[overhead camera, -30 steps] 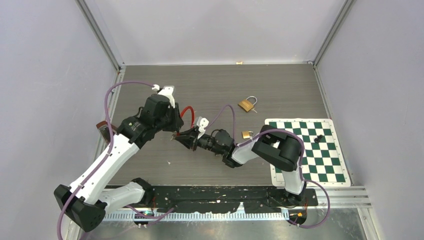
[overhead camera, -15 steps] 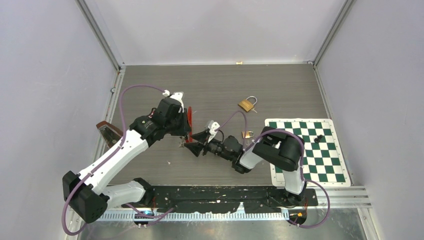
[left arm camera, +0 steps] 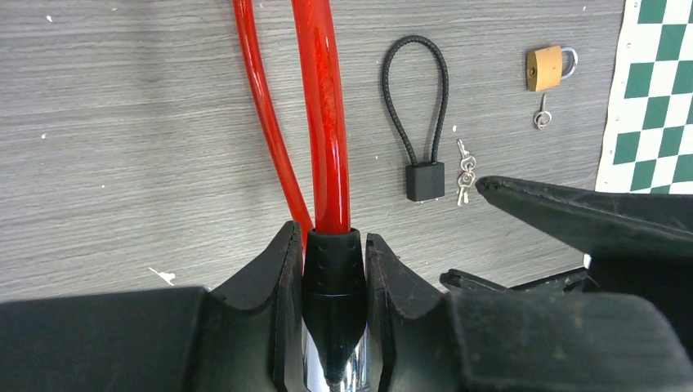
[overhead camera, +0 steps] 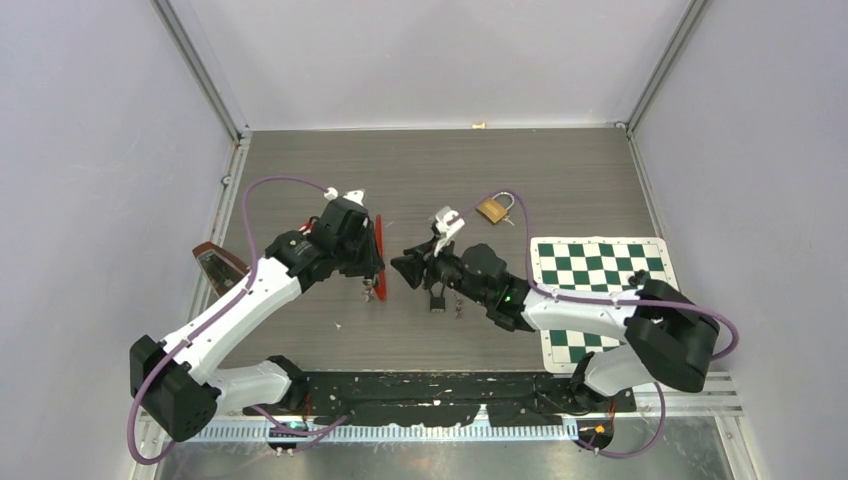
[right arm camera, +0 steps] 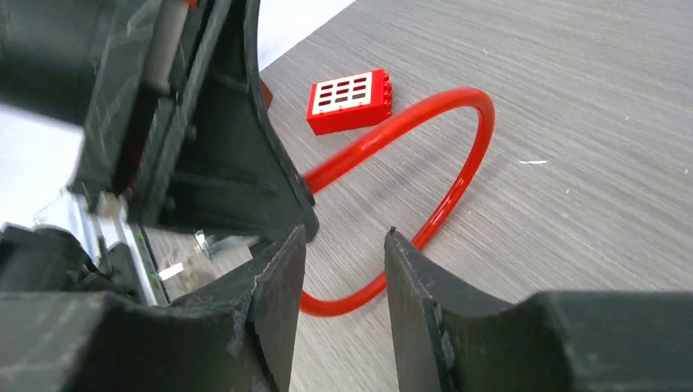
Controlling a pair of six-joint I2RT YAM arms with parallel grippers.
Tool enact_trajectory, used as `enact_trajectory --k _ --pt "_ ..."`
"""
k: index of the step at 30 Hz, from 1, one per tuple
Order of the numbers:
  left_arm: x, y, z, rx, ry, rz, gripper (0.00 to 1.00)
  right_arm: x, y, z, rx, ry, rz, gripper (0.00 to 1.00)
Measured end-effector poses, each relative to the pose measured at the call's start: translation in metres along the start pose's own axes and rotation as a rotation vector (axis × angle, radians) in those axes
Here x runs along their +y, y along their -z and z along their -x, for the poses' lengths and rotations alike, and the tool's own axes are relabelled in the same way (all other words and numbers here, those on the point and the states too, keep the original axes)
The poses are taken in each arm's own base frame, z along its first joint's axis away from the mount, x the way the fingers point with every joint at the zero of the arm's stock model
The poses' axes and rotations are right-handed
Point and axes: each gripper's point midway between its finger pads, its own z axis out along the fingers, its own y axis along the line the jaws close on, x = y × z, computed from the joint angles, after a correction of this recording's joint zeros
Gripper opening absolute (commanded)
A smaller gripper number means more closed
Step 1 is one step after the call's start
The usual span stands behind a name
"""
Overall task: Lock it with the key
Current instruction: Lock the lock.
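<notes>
My left gripper is shut on the black end piece of a red cable lock; its red loop runs out over the table. A small bunch of keys lies or hangs at the lock's near end. My right gripper is open and empty, just right of the left gripper and facing it. In the right wrist view the gripper has the red loop in the air beyond it.
A black cable padlock with loose keys lies right of the red lock. A small brass padlock with its key lies by the chessboard mat. A larger brass padlock lies farther back. A red brick lies beyond the loop.
My right gripper has drawn back from the lock's end, moving right and farther from me, as its arm swung out to the right. The left gripper still holds the red lock.
</notes>
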Motion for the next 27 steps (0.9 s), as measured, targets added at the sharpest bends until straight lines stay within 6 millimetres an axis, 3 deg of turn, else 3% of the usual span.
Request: enact_trajectory --k 5,9,17,23,27 --pt "0.0 -0.001 0.001 -0.009 0.066 0.015 0.0 0.005 -0.006 0.021 0.121 -0.151 -0.094 0.52" --pt "0.001 -0.004 0.004 -0.022 0.147 0.041 0.0 -0.002 0.01 0.027 0.204 -0.235 -0.195 0.55" --pt "-0.001 -0.013 0.002 -0.011 0.334 0.077 0.0 -0.009 0.033 0.037 0.282 -0.314 -0.274 0.51" --pt "0.005 -0.011 -0.005 0.019 0.481 0.163 0.0 0.009 0.038 0.03 0.359 -0.374 -0.209 0.51" --pt "0.012 -0.007 -0.003 0.029 0.555 0.258 0.0 0.03 0.035 0.042 0.385 -0.418 -0.12 0.51"
